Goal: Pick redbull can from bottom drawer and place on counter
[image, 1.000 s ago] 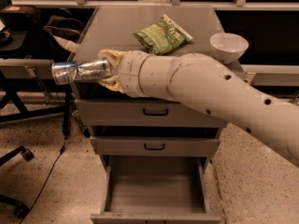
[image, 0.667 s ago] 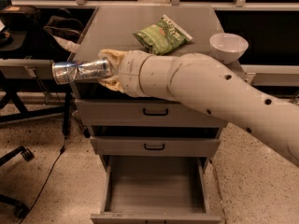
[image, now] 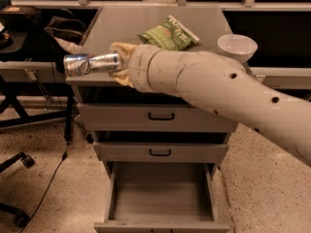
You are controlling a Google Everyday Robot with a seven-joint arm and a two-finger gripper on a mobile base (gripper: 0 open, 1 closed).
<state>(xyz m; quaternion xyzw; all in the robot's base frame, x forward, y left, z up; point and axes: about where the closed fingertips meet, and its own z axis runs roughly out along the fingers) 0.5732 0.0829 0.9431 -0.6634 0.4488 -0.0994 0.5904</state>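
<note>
Camera view, and the gripper [image: 118, 63] is up at counter height, over the front-left corner of the counter [image: 146, 23]. Its tan fingers [image: 121, 48] are clamped above and below the redbull can [image: 91, 64], holding it firm. The can lies on its side, silver with blue patches, its free end pointing to nine o'clock and reaching out past the counter's left edge. Whether it touches the surface, I can't tell.

The thick beige arm [image: 218, 89] sweeps in from four o'clock and crosses the front of the cabinet.

On the counter, a green chip bag [image: 167, 34] lies at one o'clock from the gripper, just beyond the wrist. A white bowl [image: 237, 46] stands at the right edge, at three o'clock of the bag and apart from it.

Down below, the bottom drawer [image: 160, 198] is pulled wide open, showing its plain grey floor. Directly above it, at twelve o'clock, the middle drawer [image: 160, 152] and the top drawer [image: 160, 116] each show a black handle. An office chair base [image: 17, 188] sits on the speckled floor at eight o'clock of the cabinet.
</note>
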